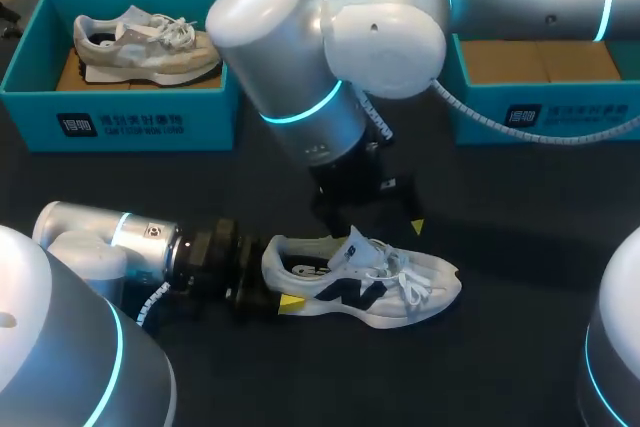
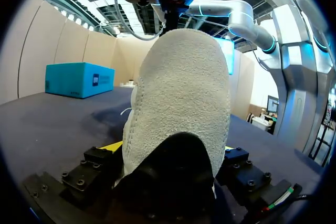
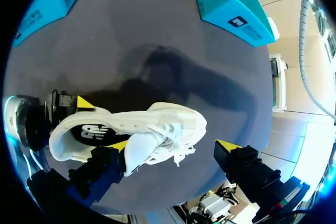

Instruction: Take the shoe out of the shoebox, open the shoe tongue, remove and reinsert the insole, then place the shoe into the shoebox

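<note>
White sneaker (image 1: pixel 365 282): lies on its sole mid-table, toe to 3 o'clock, heel to 9.
Left gripper (image 1: pixel 277 275): clamped on the heel from 9 o'clock.
Right gripper (image 1: pixel 372 215): above the tongue, fingers spread wide.
Table (image 1: pixel 500 367): dark, matte.
Teal shoebox (image 1: pixel 120 122): at 10 o'clock, holding a beige sneaker (image 1: pixel 150 47).
Second shoebox (image 1: pixel 540 117): at 2 o'clock, cardboard floor showing.

The left arm (image 1: pixel 110 242) is laid low across the frame's lower left with the left gripper (image 1: pixel 273 282) clamped on the heel of the shoe (image 1: pixel 400 282), while the right arm (image 1: pixel 300 67) is angled down from the upper right, the right gripper (image 3: pixel 173 145) held spread wide at centre.
</note>
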Robot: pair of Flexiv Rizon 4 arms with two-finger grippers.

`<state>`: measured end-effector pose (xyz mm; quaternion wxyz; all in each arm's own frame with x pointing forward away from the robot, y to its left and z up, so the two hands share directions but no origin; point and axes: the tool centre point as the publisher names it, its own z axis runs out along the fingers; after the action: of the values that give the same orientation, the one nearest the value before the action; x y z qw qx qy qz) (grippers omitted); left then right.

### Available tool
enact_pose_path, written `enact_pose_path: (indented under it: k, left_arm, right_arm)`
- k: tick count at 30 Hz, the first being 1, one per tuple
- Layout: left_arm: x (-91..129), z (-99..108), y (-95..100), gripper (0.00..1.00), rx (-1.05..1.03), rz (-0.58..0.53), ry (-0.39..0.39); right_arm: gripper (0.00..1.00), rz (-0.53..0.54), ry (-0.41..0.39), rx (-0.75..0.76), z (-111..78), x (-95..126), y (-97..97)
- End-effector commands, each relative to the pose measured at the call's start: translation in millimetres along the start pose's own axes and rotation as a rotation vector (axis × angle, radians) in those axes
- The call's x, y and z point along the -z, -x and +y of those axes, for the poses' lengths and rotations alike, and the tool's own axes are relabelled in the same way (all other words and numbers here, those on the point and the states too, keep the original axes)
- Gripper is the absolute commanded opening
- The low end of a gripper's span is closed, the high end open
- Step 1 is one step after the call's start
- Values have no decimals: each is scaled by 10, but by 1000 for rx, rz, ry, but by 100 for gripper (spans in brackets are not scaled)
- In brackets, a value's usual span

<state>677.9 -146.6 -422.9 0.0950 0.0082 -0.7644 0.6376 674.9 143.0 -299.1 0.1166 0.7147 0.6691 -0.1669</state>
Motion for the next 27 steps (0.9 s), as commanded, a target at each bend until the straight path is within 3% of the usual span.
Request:
enact_pose_path:
  k: [1, 12, 27]
  left_arm:
    - [17, 23, -12, 0, 0, -4, 2]
    - [17, 23, -12, 0, 0, -4, 2]
    - [17, 23, -12, 0, 0, -4, 2]
  right_arm:
    - [100, -6, 8, -24, -77, -1, -113]
    - [100, 15, 20, -47, -237, -32, -309]
    - [100, 58, 17, -58, -300, -84, -467]
